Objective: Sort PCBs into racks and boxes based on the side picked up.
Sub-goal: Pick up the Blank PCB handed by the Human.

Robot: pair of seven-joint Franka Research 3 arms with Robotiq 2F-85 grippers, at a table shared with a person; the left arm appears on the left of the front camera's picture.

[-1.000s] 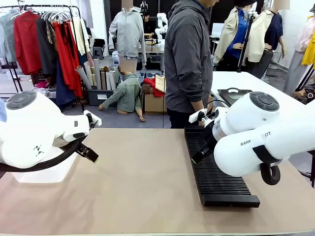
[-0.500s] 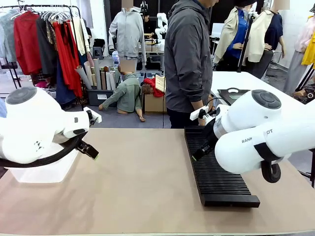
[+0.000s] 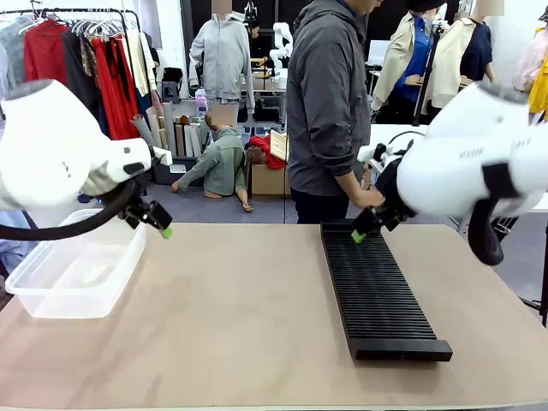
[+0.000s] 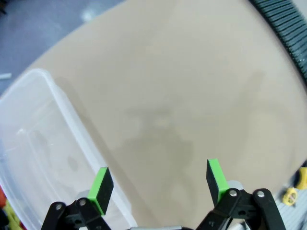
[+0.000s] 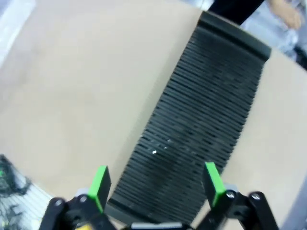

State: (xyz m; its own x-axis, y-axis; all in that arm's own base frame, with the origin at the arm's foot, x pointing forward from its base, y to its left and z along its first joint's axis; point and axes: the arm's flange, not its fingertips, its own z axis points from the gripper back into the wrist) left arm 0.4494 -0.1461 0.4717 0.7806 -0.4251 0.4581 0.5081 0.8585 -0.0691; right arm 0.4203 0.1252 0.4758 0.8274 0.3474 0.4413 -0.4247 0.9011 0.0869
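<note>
The PCBs are out of view. The long black ribbed rack (image 3: 377, 291) lies on the right half of the tan table, running from the far edge toward me. The clear plastic box (image 3: 75, 272) sits at the left edge with nothing visible in it. My left gripper (image 3: 161, 228) hangs above the box's near right corner. In the left wrist view the left gripper (image 4: 158, 181) is open, with the box (image 4: 38, 153) and bare table below. My right gripper (image 3: 360, 233) hovers over the rack's near half. In the right wrist view the right gripper (image 5: 156, 180) is open above the rack (image 5: 201, 120).
A person in a grey jacket (image 3: 330, 111) stands at the far edge behind the rack, one hand (image 3: 370, 199) beyond the rack's far end. Bare tan tabletop (image 3: 240, 300) stretches between box and rack.
Both arms have lifted upward, uncovering the clear box at the left. The right gripper has risen over the rack. Both grippers stayed open.
</note>
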